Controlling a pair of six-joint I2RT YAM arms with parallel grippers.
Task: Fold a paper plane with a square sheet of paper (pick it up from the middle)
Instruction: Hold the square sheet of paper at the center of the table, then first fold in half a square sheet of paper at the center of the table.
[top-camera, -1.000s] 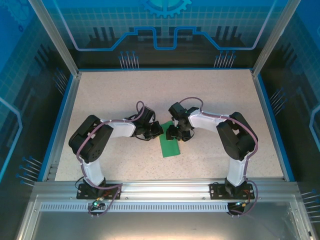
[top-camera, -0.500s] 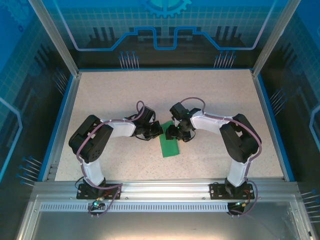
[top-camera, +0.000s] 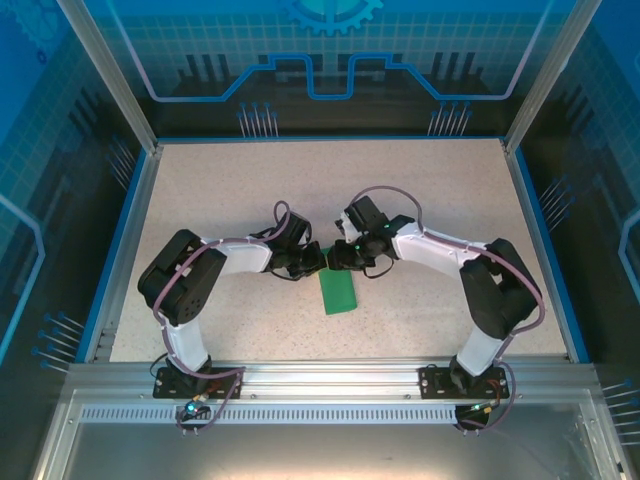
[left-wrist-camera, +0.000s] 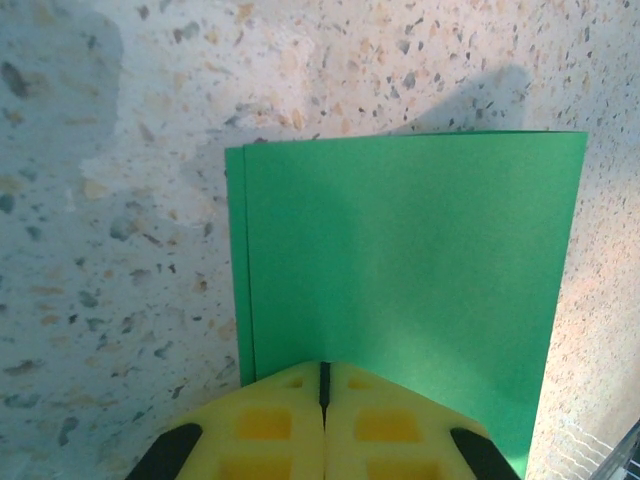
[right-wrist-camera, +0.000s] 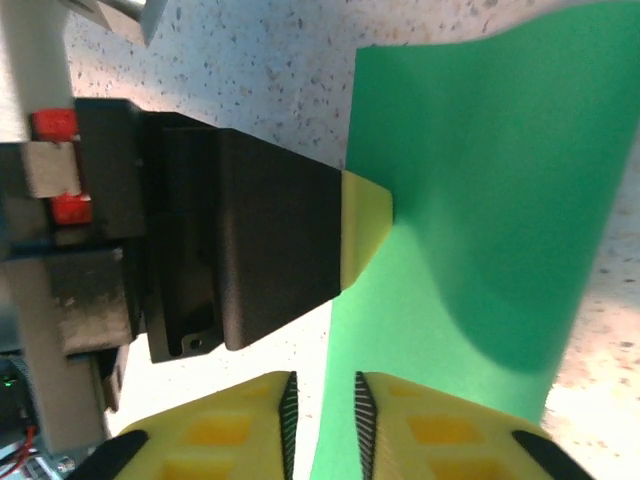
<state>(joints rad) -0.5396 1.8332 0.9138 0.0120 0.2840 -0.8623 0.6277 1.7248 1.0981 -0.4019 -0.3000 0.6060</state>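
On the speckled table (top-camera: 250, 190), near the middle, lies the green sheet of paper (top-camera: 338, 292). It is folded into a long shape, and two layers show along one side. The left pincer (left-wrist-camera: 323, 375) and the right pincer (right-wrist-camera: 323, 385) meet nose to nose at the far end of the paper.

The left pincer is closed tight and rests on top of the paper, near its edge. Its two yellow pads (left-wrist-camera: 270, 430) press together with the green sheet beneath them.

The right pincer has a thin gap between its yellow fingers (right-wrist-camera: 420, 430). The edge of the paper lines up with that gap. It is too hard to see if the fingers touch the paper.

Seen from the right wrist, the paper is not flat. It bends up in a soft hump beside the left pincer's yellow tip.
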